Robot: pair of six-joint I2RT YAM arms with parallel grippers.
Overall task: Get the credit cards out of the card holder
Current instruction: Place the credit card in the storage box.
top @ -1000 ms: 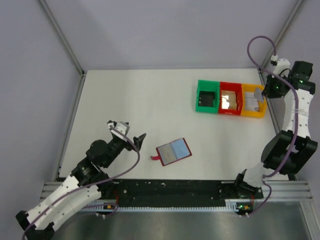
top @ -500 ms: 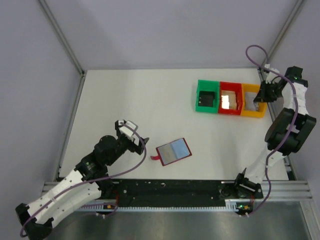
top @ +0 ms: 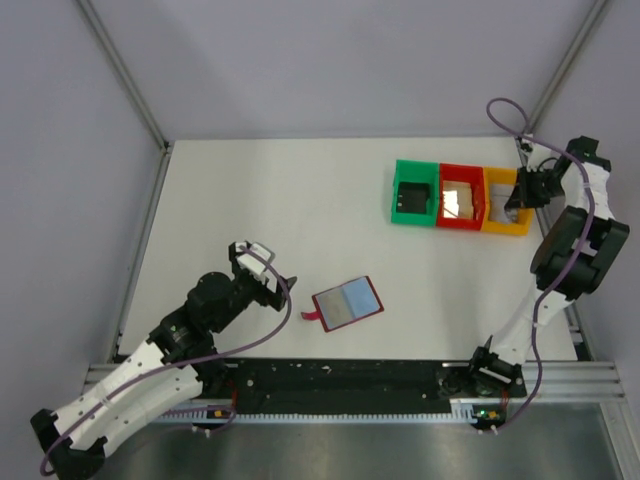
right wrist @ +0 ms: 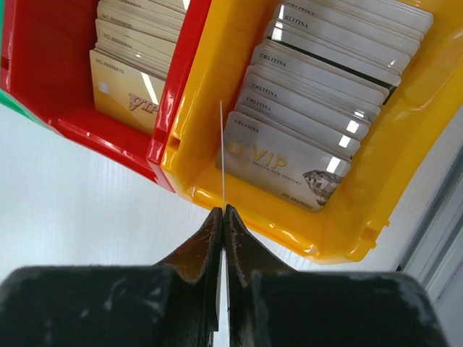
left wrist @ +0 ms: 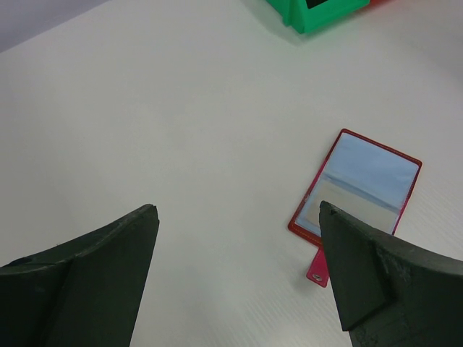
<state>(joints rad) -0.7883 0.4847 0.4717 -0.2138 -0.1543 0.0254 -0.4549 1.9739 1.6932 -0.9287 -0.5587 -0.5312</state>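
R gripper [right wrist: 223,210] shifted over yellow bin [right wrist: 189,123], clamping thin card [right wrist: 221,144]; L gripper [left wrist: 237,207] apart; holder [left wrist: 317,270] maroon.

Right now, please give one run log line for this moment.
left gripper: open, apart from card holder | card holder: on table, cards inside | right gripper: shut on card, over yellow bin

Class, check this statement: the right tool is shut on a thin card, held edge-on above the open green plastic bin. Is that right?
Not quite. The right tool is shut on the thin card, held edge-on, but above the open yellow plastic bin, not the green one. The right wrist view shows it.
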